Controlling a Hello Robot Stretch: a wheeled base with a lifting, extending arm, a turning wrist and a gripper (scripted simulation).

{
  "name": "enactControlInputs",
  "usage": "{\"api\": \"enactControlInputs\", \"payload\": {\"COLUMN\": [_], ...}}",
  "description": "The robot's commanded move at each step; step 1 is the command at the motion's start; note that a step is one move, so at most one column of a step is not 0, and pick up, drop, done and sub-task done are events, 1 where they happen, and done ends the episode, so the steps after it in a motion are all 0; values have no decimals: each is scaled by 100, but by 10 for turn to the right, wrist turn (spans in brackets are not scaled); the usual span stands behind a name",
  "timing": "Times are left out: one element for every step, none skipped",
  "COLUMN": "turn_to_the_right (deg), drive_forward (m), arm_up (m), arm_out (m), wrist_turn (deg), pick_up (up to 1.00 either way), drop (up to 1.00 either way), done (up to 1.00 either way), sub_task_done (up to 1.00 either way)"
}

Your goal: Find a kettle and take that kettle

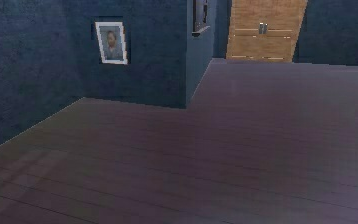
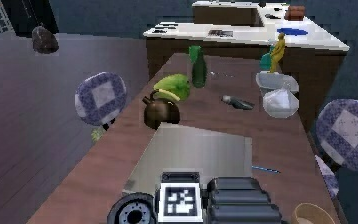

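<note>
The kettle [image 2: 162, 110] appears to be the dark brown, round-bodied pot with a small knob on top. It stands on the long brown wooden table [image 2: 117, 160] in the arm side view, left of the middle and near the table's left edge. Touching or just behind it lies a yellow-green rounded lump [image 2: 174, 87], and beyond that a tall green glass bottle [image 2: 195, 68] stands upright. A flat grey rectangular mat [image 2: 199, 155] lies on the table just below the pot.

The gripper [image 2: 135, 211] shows as a dark body at the bottom edge, beside a white square marker with black marks [image 2: 184, 200]. Its far end cannot be made out, so I cannot tell whether it holds anything.

To the right of the pot a small grey utensil [image 2: 237, 101] lies flat. Farther right sit a pale whitish bowl-like thing [image 2: 279, 101], a teal cup [image 2: 266, 78] and a yellow upright object [image 2: 278, 52]. Two chairs with round, blue-and-white patterned backs flank the table, one at the left [image 2: 100, 97] and one at the right [image 2: 344, 127]. Behind the table runs a white-topped kitchen counter [image 2: 242, 40] bearing a blue plate [image 2: 292, 32].

The forward view shows a dark plank floor [image 1: 217, 150], dark blue walls [image 1: 47, 50] with a white-framed picture [image 1: 111, 42], and a light wooden door [image 1: 262, 30] at the far end.
</note>
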Motion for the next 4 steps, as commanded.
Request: {"api": "enactControlInputs", "payload": {"turn_to_the_right": [0,0,0,0], "drive_forward": [0,0,0,0], "arm_up": [0,0,0,0], "arm_out": [50,0,0,0], "wrist_turn": [0,450,450,450], "pick_up": [0,0,0,0], "drop": [0,0,0,0], "done": [0,0,0,0], "sub_task_done": [0,0,0,0]}}
